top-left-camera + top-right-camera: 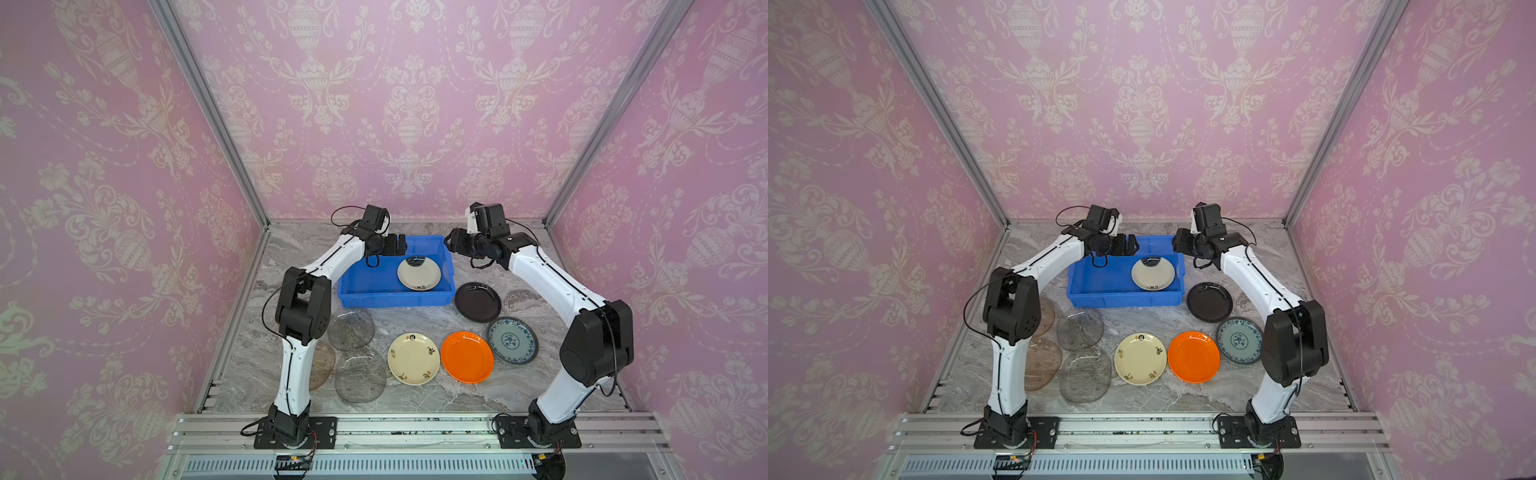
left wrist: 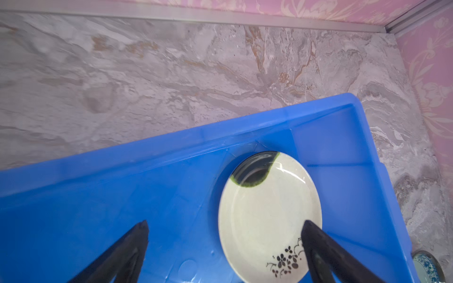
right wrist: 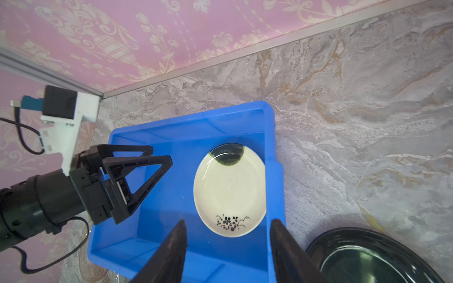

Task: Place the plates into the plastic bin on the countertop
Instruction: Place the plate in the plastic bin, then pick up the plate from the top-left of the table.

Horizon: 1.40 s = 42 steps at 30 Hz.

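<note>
The blue plastic bin (image 1: pixel 353 286) stands at the back of the marble countertop (image 1: pixel 415 401). One cream plate (image 1: pixel 417 273) with a dark flower motif lies flat in its right half, also shown in the wrist views (image 2: pixel 267 208) (image 3: pixel 230 188). My left gripper (image 1: pixel 397 245) hangs open over the bin's back left part (image 2: pixel 225 224), holding nothing. My right gripper (image 1: pixel 449 243) hovers open at the bin's back right corner (image 3: pixel 229 221), also holding nothing. In front of the bin lie black (image 1: pixel 478 302), blue-and-white (image 1: pixel 513 340), orange (image 1: pixel 467 356) and cream (image 1: pixel 413 358) plates.
Two clear grey glass plates (image 1: pixel 351 330) (image 1: pixel 360 380) lie front left. An amber one (image 1: pixel 323 370) is partly hidden behind the left arm. Aluminium rails (image 1: pixel 415 428) edge the slab, and pink walls close in on three sides.
</note>
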Each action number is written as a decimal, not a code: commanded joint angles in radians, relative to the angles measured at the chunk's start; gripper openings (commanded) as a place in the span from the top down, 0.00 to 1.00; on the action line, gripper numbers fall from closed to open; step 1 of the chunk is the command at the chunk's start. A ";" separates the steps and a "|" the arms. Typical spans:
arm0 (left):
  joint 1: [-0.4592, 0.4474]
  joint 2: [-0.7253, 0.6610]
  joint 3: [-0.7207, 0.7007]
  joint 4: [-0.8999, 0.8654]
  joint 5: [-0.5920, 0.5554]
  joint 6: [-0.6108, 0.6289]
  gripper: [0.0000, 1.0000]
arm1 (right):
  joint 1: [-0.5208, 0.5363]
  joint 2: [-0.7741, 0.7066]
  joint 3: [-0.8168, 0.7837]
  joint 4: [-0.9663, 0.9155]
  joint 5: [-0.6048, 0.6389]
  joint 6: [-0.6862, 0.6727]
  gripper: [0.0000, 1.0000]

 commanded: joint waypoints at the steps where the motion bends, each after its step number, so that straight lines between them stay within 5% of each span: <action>1: 0.016 -0.209 -0.101 -0.055 -0.175 0.096 0.01 | 0.066 -0.032 0.095 -0.061 0.048 -0.083 0.44; 7: 0.101 -0.473 -0.413 -0.011 -0.201 0.036 0.01 | 0.157 -0.009 0.172 -0.108 -0.010 -0.117 0.45; 16: 0.533 -0.773 -0.936 0.342 0.105 -0.231 0.09 | 0.241 0.047 0.180 -0.092 -0.099 -0.094 0.47; 26: 0.710 -0.575 -0.945 0.578 0.139 -0.263 0.21 | 0.240 0.058 0.179 -0.091 -0.111 -0.085 0.47; 42: 0.858 -0.371 -0.901 0.675 0.261 -0.189 0.30 | 0.212 0.092 0.201 -0.090 -0.136 -0.064 0.47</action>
